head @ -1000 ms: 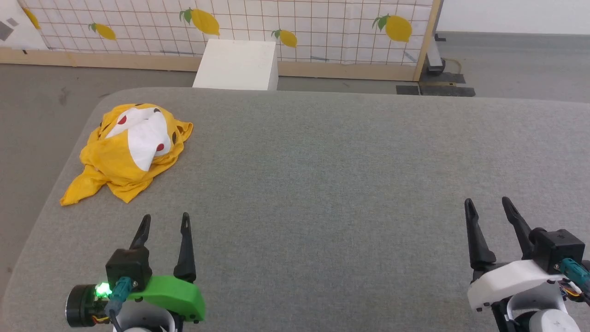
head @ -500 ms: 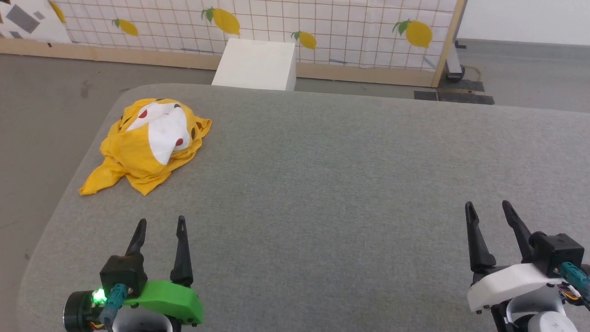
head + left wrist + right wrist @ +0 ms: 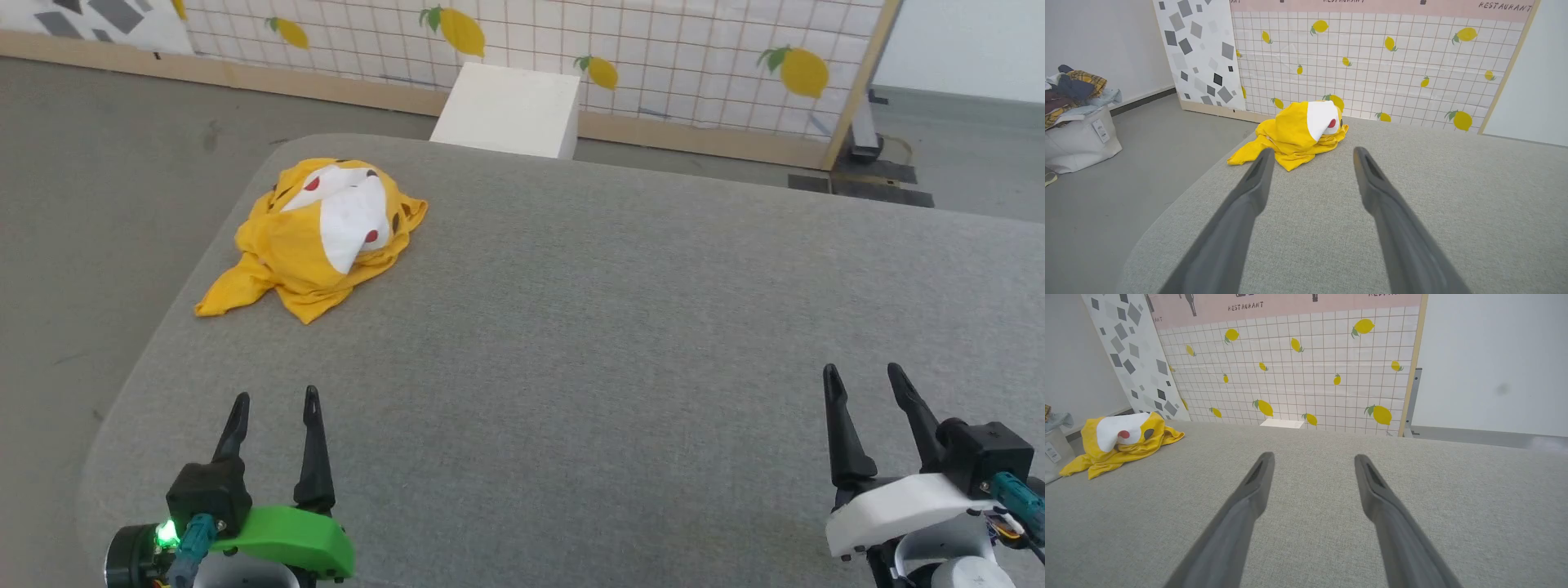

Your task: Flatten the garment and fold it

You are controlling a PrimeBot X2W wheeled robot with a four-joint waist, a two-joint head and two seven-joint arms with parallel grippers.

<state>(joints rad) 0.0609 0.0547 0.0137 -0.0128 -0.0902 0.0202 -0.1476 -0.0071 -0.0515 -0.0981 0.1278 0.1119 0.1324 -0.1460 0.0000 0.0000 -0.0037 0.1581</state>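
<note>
The shirt [image 3: 314, 245], upper left in the head view, is soft, matt yellow cloth, creased, with a flat white print. The table [image 3: 612, 327] is covered in grey woven fabric, matt and slightly coarse. The floor [image 3: 98, 180] looks smooth and matt grey. The screen [image 3: 678, 49] along the top is a smooth printed sheet, faintly wrinkled, in a bare wood frame [image 3: 857, 82]. The box [image 3: 510, 106] is matt white. The left gripper [image 3: 275, 394] has matt dark plastic fingers [image 3: 314, 465] and a smooth green plastic shell [image 3: 286, 543]. The right gripper [image 3: 862, 368] has a smooth white plastic shell [image 3: 890, 506]. At the left edge of the left wrist view, the bag [image 3: 1079, 141] is pale cloth.
</note>
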